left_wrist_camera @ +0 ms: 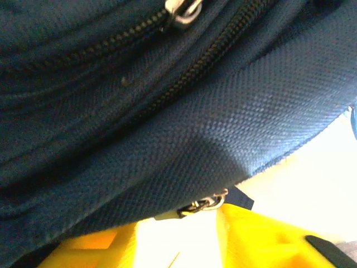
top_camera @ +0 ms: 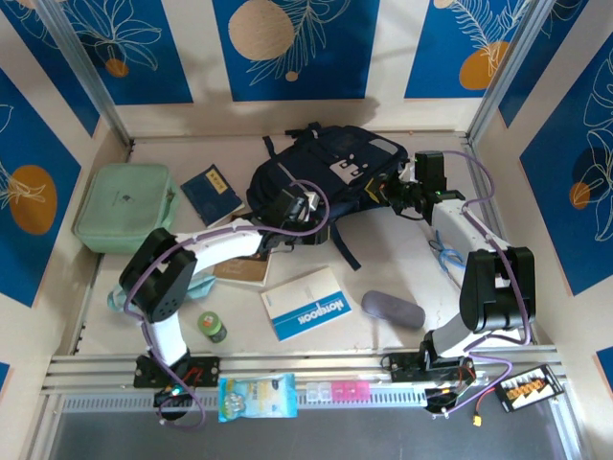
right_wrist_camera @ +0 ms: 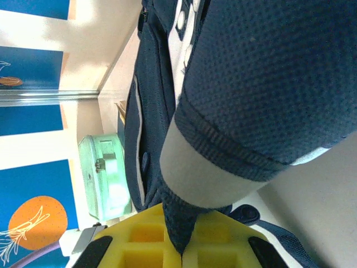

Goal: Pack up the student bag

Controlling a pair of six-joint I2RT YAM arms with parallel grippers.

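Top external: student bag [top_camera: 330, 163] lies at 12 o'clock on the worktop [top_camera: 402, 266], navy, slumped flat, white patch facing up. My right hand [top_camera: 393, 189] is at its 3 o'clock edge. My left hand [top_camera: 287, 206] is at its 8 o'clock edge.

Right wrist: right hand [right_wrist_camera: 181, 248] is closed tight, a fold of the bag's navy fabric pinched between the yellow fingers [right_wrist_camera: 145, 240].

Left wrist: left hand [left_wrist_camera: 178, 237] is partly open, bright worktop showing through the gap, nothing gripped. A metal zip pull [left_wrist_camera: 203, 204] hangs from the bag's lower hem just above the gap; I cannot tell whether it touches a finger. Two zip lines cross the fabric, teeth meshed where I see them.

Containers:
- Bag: inside not visible, contents unknown.
- Mint green case [top_camera: 124, 206], 9 o'clock, lid down, contents hidden.
- Grey oblong case [top_camera: 393, 309], 5 o'clock, closed.
- Small green pot [top_camera: 213, 327], 7 o'clock, upright.

Loose on the worktop: blue booklet [top_camera: 213, 195] between mint case and bag; notebook [top_camera: 305, 302] at 6 o'clock.
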